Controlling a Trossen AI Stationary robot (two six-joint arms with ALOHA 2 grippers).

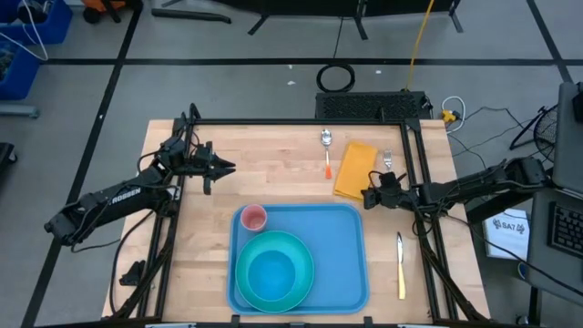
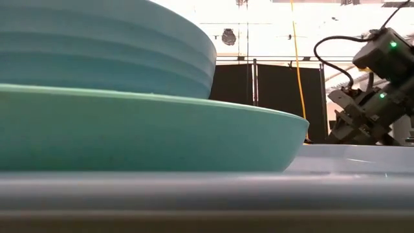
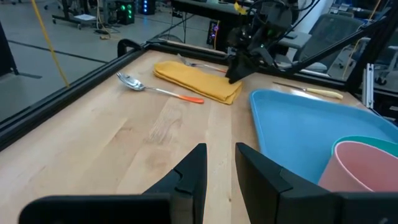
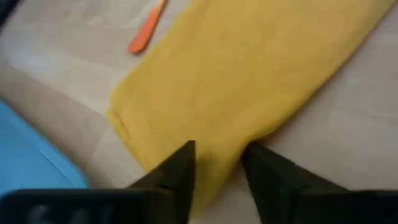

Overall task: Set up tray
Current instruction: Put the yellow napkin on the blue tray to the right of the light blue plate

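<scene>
The wooden table (image 1: 273, 173) carries everything, and the biggest thing on it is the light-blue tray (image 1: 346, 246), lying flat against the middle of the near edge. Most of the tray's left half is taken by a round teal plate (image 1: 273, 269) with a blue bowl (image 2: 97, 45) sitting in it; from table height these two fill much of the view's left side. A pink cup (image 1: 252, 217) stands upright in the tray's far left corner, just beyond the plate's rim.

Past the tray's far right corner lies a folded yellow-orange napkin (image 1: 355, 169), flat on the wood toward the far edge. The right gripper (image 4: 216, 163) is down at the napkin's near end, its two dark fingers set on either side of the cloth's corner with a narrow gap between them; whether they already pinch the fabric I cannot tell. The left gripper (image 3: 219, 163) hangs above bare wood near the table's left edge, well apart from the tray, fingers slightly parted and holding nothing.

A spoon (image 1: 327, 150) with an orange handle lies just left of the napkin. A fork (image 1: 387, 160) shows at the napkin's right side. A knife (image 1: 400, 264) with a pale handle lies on the wood beside the tray's right rim.
</scene>
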